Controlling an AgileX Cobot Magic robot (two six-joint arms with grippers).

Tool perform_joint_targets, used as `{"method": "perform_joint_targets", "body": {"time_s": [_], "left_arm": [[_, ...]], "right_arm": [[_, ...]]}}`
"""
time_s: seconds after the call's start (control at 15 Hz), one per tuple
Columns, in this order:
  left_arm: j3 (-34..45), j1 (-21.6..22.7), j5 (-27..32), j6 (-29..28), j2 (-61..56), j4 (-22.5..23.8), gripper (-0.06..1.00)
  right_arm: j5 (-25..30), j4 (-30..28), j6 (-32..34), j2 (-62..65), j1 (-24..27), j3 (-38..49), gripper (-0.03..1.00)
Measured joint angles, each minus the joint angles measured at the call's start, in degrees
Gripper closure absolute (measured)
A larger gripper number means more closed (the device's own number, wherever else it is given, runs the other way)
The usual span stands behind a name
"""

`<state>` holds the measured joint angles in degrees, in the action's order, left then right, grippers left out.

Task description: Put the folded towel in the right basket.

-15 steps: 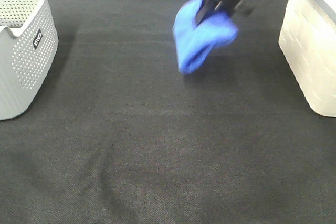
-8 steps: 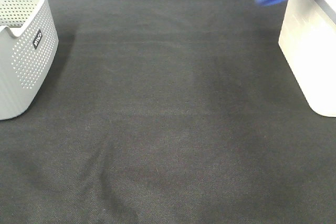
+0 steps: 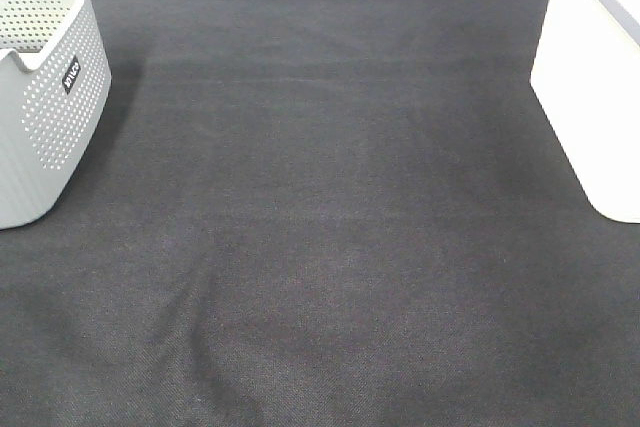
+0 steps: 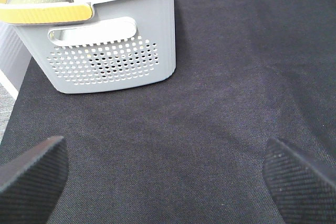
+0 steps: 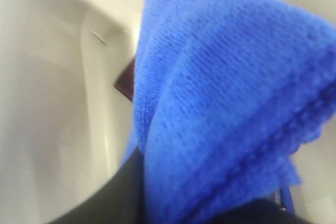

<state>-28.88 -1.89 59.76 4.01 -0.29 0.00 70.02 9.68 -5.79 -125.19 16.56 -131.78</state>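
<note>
Gone from mid-table since 1 second ago, the folded towel (image 5: 220, 93) now hangs over the right basket (image 5: 47, 103), seemingly pinched in the right gripper (image 5: 184, 211), ready to drop; the left gripper (image 4: 168, 177) waits, jaws spread.

Blurred, edge-cropped folded towel (image 5: 220, 103); right basket (image 3: 600, 97) cut off by the high view's right edge.
</note>
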Motion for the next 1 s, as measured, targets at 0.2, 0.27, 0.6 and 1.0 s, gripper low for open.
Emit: {"method": "perform_joint_targets", "body": {"time_s": [0.2,0.27,0.6,1.0], "left_arm": [[0.0,0.0,0.0,0.0,0.0,0.0,0.01],[0.0,0.0,0.0,0.0,0.0,0.0,0.01],[0.0,0.0,0.0,0.0,0.0,0.0,0.01],[0.0,0.0,0.0,0.0,0.0,0.0,0.01]], "right_arm": [[0.06,-0.8,0.23,-0.34,0.0,0.69,0.11],[0.06,-0.8,0.23,-0.34,0.0,0.8,0.04],[-0.06,6.82,1.26,2.01,0.0,4.35,0.0],[-0.57,4.18,-2.18,24.58,0.0,30.25,-0.01]]}}
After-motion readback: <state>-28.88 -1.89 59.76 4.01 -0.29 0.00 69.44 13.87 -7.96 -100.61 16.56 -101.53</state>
